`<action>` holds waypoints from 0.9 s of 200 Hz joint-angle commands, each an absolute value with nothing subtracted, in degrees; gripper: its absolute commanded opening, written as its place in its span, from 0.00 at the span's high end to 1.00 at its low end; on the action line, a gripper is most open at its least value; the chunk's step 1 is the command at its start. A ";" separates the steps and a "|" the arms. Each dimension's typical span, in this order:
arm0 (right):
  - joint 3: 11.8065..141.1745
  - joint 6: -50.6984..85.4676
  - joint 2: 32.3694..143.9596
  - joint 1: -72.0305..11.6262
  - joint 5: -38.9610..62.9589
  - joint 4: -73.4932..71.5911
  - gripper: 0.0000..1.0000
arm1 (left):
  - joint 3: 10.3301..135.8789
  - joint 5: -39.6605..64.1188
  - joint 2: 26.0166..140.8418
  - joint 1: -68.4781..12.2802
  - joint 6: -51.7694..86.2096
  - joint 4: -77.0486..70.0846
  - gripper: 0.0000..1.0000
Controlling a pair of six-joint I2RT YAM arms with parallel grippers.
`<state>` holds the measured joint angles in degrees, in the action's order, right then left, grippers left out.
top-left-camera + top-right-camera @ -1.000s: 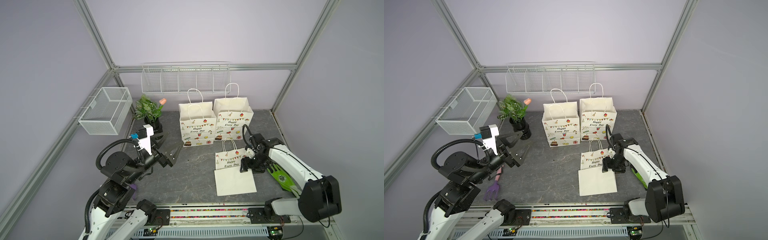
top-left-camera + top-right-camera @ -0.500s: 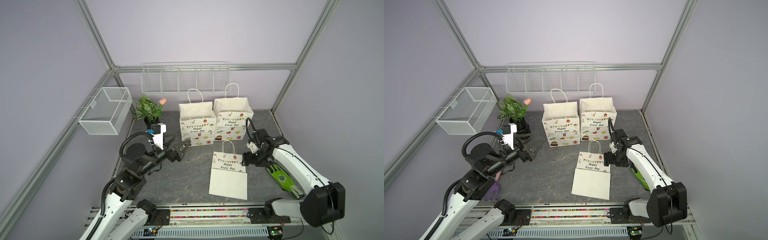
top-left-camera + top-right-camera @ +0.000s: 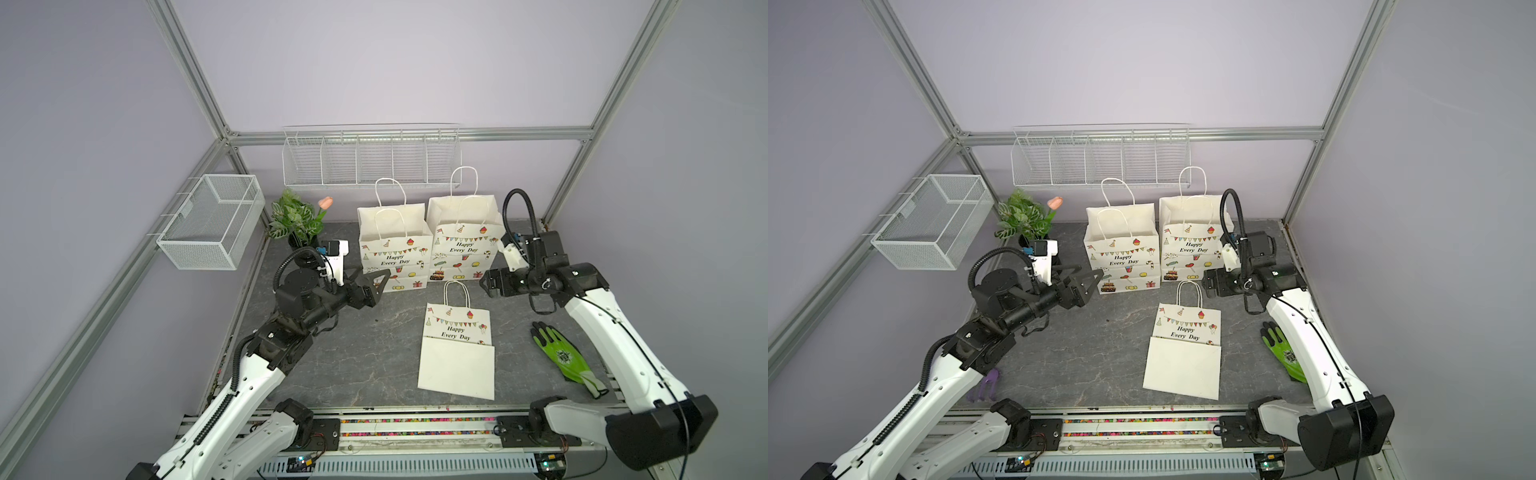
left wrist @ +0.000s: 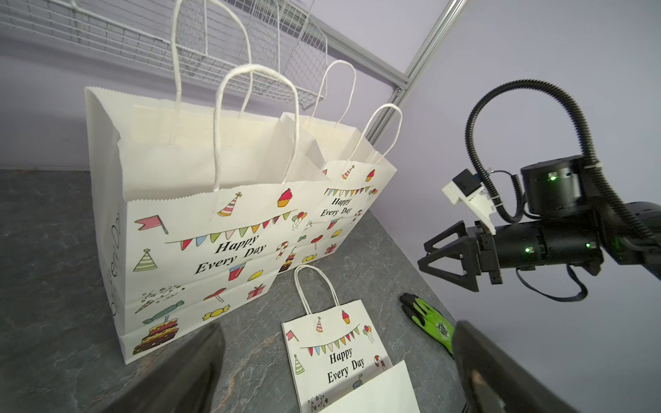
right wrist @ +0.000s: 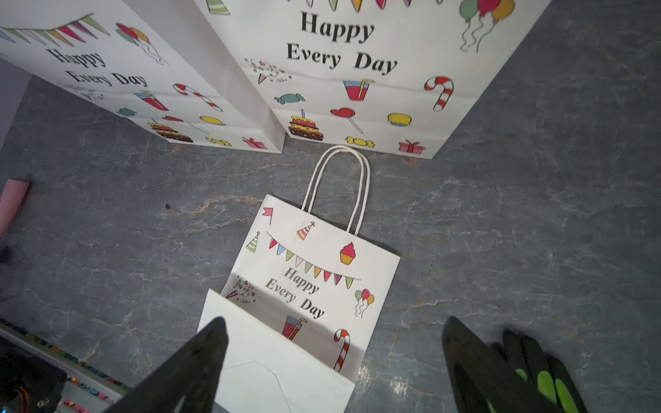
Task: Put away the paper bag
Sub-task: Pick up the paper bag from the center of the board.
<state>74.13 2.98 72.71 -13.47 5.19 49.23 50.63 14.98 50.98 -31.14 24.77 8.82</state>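
Most of a purple tool lies hidden under the left arm in a top view. The right arm covers part of the green glove.

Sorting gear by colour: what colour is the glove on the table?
The fabric work glove is bright green and black, clearest in a top view.

A green-and-black knitted work glove with a printed mark on its palm lies flat on the dark grey stone-patterned tabletop, near the right edge, fingers pointing toward the back. In the back left corner a leafy green plant in a black pot stands upright, a single peach tulip bloom just beside its leaves. A white wire-mesh box basket hangs from the left frame rail, above the tabletop. In a top view a small purple plastic rake-like tool lies near the front left edge, partly hidden.
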 commanded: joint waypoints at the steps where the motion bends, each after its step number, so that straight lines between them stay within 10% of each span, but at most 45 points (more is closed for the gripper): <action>1: 76.37 0.16 75.08 -12.03 6.59 43.10 0.10 | 49.87 8.72 51.59 -30.96 23.61 7.19 0.00; 71: 74.98 1.56 74.82 -14.06 22.13 34.84 0.22 | 45.83 -7.56 58.28 -30.19 9.83 -2.25 0.00; 131: 73.44 3.42 66.53 -16.40 27.06 34.60 0.24 | 48.84 -0.55 67.01 -24.11 7.71 -6.70 0.00; 180: 71.60 3.32 65.05 -17.04 28.12 35.20 0.21 | 55.29 13.58 75.16 -23.78 9.67 -5.52 0.21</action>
<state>73.63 2.98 64.93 -16.62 26.59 35.22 51.70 5.02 72.79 -23.83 10.11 -5.76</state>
